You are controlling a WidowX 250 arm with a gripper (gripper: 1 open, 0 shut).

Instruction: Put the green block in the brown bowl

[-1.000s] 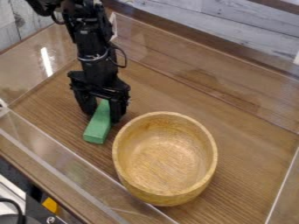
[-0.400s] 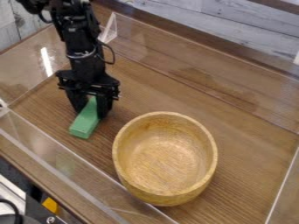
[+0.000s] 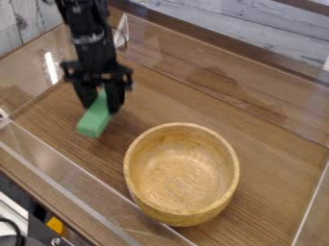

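The green block (image 3: 94,122) hangs tilted from my gripper (image 3: 100,105), whose black fingers are shut on its upper end. The block's lower end sits just above the wooden tabletop, left of centre. The brown bowl (image 3: 139,152) stands upright and empty at the front, to the right of and nearer than the block. The gripper points straight down, and it is apart from the bowl, up and to the left of its rim.
A clear plastic wall (image 3: 52,168) runs along the front and left of the wooden table (image 3: 244,106), with another panel at the back. A dark device (image 3: 38,226) sits outside the wall at the bottom left.
The gripper has closed on the green block and risen, shifting left and away from the bowl with the block in it. The bowl has not moved.
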